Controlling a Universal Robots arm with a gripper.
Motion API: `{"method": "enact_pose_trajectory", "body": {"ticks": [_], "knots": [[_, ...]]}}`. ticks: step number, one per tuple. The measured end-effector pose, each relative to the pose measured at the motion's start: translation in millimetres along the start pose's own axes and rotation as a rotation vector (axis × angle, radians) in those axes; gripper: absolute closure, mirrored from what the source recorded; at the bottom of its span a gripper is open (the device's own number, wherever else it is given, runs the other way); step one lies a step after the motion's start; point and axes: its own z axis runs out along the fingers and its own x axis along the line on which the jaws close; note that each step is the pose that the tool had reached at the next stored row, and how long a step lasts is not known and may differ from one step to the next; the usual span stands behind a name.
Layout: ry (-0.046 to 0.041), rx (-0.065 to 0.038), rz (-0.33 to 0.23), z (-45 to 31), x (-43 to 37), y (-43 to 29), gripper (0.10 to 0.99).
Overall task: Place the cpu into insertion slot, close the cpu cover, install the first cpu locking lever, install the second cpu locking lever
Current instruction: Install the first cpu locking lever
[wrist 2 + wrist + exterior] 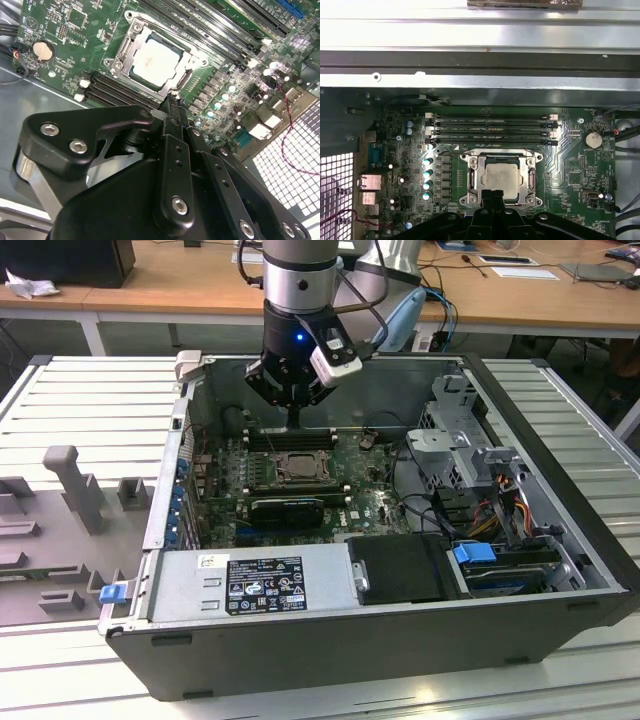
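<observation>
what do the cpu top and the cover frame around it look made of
The cpu top looks like metal with a matte pale silver-beige finish, lit evenly without sharp glints. The cpu cover around it seems thin sheet metal, brighter grey and shinier, with highlights along its edges.

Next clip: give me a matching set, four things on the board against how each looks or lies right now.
Things:
1 cpu
2 cpu cover
3 coin battery
4 memory slots

Descriptions:
A long black parallel rows
B pale silver square
C grey frame lying flat around the chip
D round silver disc

Pairs: 1-B, 2-C, 3-D, 4-A
</observation>
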Motion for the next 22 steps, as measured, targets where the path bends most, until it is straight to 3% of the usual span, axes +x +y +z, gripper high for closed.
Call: {"method": "enact_pose_trajectory", "body": {"ticks": [8,22], "knots": [[0.0000,0.000,0.000,0.5,11.1,0.1,0.980],[-0.0001,0.000,0.000,4.0,44.2,0.6,0.980]]}}
